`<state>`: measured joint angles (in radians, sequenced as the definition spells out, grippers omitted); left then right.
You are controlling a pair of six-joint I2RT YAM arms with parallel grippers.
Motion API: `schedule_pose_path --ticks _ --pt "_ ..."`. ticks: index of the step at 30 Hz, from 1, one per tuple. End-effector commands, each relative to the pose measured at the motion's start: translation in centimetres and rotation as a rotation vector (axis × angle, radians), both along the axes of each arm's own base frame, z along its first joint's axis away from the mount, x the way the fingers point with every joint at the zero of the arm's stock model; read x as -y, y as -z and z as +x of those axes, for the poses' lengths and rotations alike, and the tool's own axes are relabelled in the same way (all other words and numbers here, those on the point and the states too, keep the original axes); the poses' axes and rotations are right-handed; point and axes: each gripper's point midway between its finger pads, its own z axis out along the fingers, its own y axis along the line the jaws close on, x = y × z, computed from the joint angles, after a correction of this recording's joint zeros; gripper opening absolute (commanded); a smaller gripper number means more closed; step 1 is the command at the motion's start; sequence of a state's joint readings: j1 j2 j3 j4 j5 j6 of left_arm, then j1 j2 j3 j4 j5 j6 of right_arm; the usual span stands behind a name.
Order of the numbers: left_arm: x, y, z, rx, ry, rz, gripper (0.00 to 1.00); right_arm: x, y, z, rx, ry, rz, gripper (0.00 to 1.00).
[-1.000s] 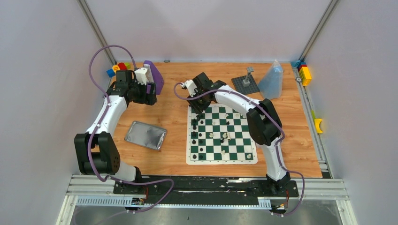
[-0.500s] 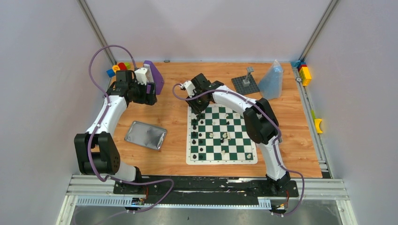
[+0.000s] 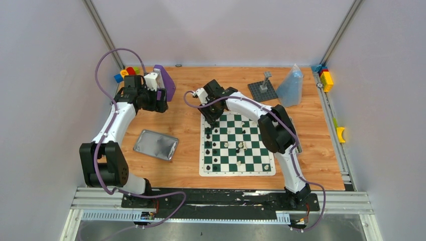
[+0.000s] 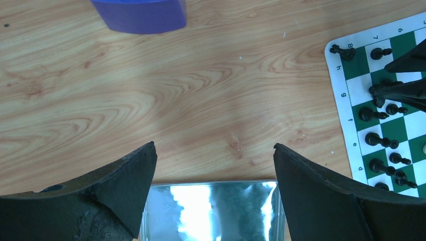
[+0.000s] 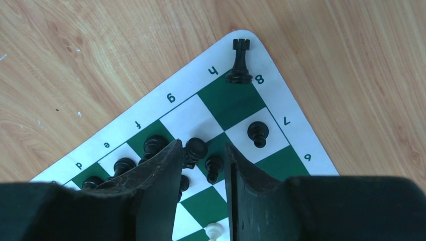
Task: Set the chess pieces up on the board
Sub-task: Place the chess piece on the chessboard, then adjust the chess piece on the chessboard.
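Right end effector (image 5: 202,145) sits low over the far-left corner of the board (image 5: 171,98), jaws narrow, two black pieces (image 5: 196,149) in the gap. Cannot tell if either is pinched. Pieces crowd here, so a sideways drift or a skewed lift could topple neighbours. Left end effector (image 4: 213,150) gapes wide, empty, over the surface (image 4: 201,100) by the metal tin (image 4: 211,211).

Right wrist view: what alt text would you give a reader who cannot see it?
The right gripper, jaws partly open, hangs over a corner of the green-and-white chessboard on a wooden table. A black rook lies on its side at the corner, and other black pieces cluster near its tips.
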<state>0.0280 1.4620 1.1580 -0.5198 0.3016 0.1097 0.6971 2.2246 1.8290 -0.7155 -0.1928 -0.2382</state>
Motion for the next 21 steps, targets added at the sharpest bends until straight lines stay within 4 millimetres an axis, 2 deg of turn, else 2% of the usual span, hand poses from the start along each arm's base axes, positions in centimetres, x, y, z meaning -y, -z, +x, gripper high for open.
schedule_pose_path --ticks 1,15,21 --pt "-0.1 -0.9 0.4 0.039 0.0 -0.006 0.94 -0.8 -0.1 0.3 0.005 -0.02 0.009 0.37" --pt "-0.1 -0.9 0.4 0.038 0.0 -0.007 0.94 -0.7 1.1 0.0 -0.015 -0.028 -0.014 0.36" --pt "-0.1 -0.8 0.4 0.038 0.001 -0.006 0.94 -0.9 0.8 0.1 -0.008 -0.031 -0.009 0.31"
